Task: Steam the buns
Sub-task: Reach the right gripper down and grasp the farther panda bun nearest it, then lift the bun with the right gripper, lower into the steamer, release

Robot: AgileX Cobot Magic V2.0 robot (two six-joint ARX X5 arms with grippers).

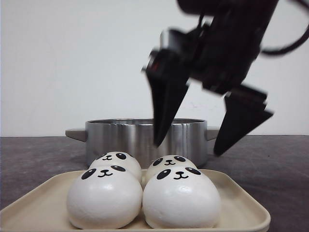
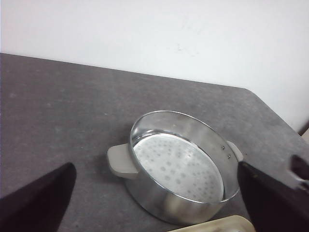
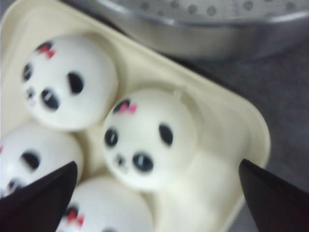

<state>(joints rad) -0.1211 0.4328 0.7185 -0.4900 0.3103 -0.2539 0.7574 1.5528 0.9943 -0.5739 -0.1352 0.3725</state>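
Below the right gripper (image 1: 193, 147), jaws spread wide and empty, sit four buns (image 1: 179, 198) on a tray (image 1: 241, 205); pot (image 1: 140, 137) just behind. Left gripper (image 2: 154, 193) also spread, farther off w/ only the pot under it, so right is nearer.

White buns (image 1: 179, 200) with black panda faces, cream tray (image 1: 246, 208), silver pot (image 1: 130, 135)

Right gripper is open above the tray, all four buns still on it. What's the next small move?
Probably lower the open right gripper straight onto the rear right bun centred between its fingers; the steamer pot behind the tray sits empty.
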